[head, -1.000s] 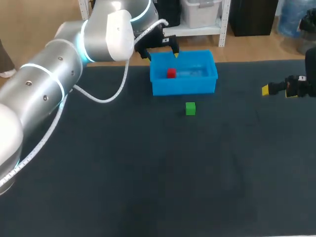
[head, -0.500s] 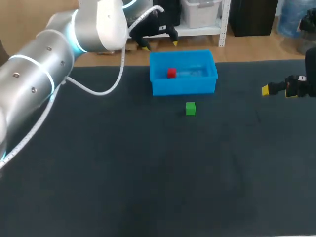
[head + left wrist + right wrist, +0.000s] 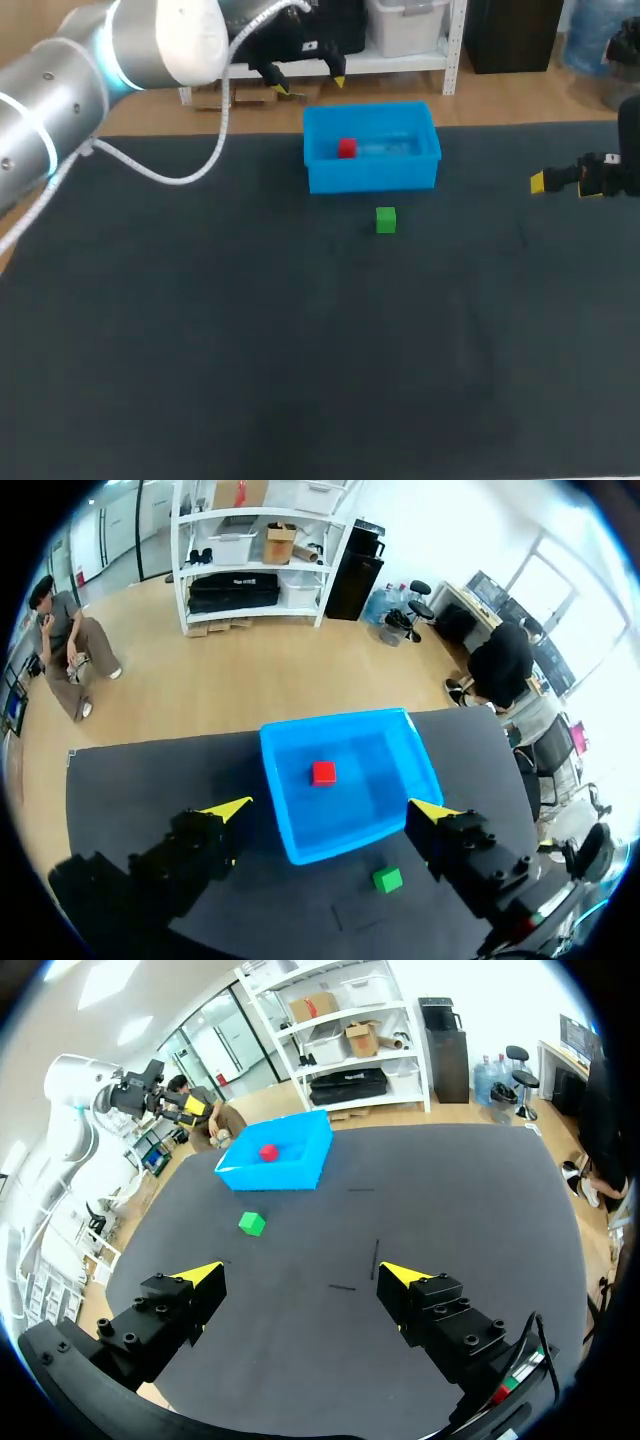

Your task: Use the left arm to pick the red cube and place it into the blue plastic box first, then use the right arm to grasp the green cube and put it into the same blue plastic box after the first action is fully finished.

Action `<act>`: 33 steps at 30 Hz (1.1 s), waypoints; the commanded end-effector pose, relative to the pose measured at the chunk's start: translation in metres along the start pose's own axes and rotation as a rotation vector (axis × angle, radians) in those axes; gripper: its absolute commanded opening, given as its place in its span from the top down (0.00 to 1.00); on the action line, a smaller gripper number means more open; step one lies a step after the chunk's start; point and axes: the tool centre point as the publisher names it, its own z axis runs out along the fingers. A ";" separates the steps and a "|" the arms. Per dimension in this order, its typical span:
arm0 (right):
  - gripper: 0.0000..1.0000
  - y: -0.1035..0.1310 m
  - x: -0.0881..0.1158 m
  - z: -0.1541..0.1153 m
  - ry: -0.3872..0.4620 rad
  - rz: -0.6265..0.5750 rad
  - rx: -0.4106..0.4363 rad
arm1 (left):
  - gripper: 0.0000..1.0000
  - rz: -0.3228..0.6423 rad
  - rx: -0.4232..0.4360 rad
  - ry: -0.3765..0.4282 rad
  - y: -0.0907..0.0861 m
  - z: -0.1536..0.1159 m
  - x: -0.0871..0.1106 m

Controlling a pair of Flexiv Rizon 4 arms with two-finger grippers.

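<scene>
Now seen from above, the left hand point(image 3: 306, 82) has lifted back and away from the blue plastic box point(image 3: 370, 182) over the past second. It hangs beyond the box's far rim, past the worktop point(image 3: 300, 350) edge, fingers spread and carrying nothing. The red cube point(image 3: 346, 148) lies inside the box near its far left corner, so the first half of the job looks complete. The green cube point(image 3: 386, 220) sits untouched on the worktop just in front of the box, and the right hand point(image 3: 565, 182) waits well off to the side. Looking down along the left hand's own fingers, both yellow tips stand wide apart above the box, with the red cube resting on its floor and the green cube just outside its near wall. From the right wrist, that hand is likewise open and empty, level over bare worktop, with the green cube well ahead of it; the second pick appears ready to start.
</scene>
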 end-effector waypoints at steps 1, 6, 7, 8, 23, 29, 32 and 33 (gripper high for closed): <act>0.00 0.000 0.000 0.000 0.001 0.000 0.000 | 0.00 0.008 0.019 -0.073 0.007 -0.027 0.033; 0.00 0.000 0.000 0.000 0.001 0.000 0.000 | 0.00 0.023 0.028 -0.079 0.011 -0.039 0.044; 0.00 0.000 0.000 0.000 0.001 0.000 0.000 | 0.00 0.027 0.037 -0.082 0.012 -0.042 0.046; 0.00 0.000 0.000 0.000 0.001 0.000 0.000 | 0.00 0.033 0.043 -0.084 0.012 -0.044 0.048; 0.00 0.000 0.000 0.000 0.001 0.000 0.000 | 0.00 0.078 0.085 -0.090 0.026 -0.074 0.074; 0.00 0.000 0.000 0.000 0.001 0.000 0.000 | 0.00 0.100 0.128 -0.093 0.030 -0.084 0.083; 0.00 0.000 0.000 0.000 0.001 0.000 0.000 | 0.00 0.112 0.146 -0.084 0.031 -0.088 0.087; 0.00 0.000 0.000 0.000 0.001 0.000 0.000 | 0.00 0.118 0.150 -0.083 0.031 -0.089 0.089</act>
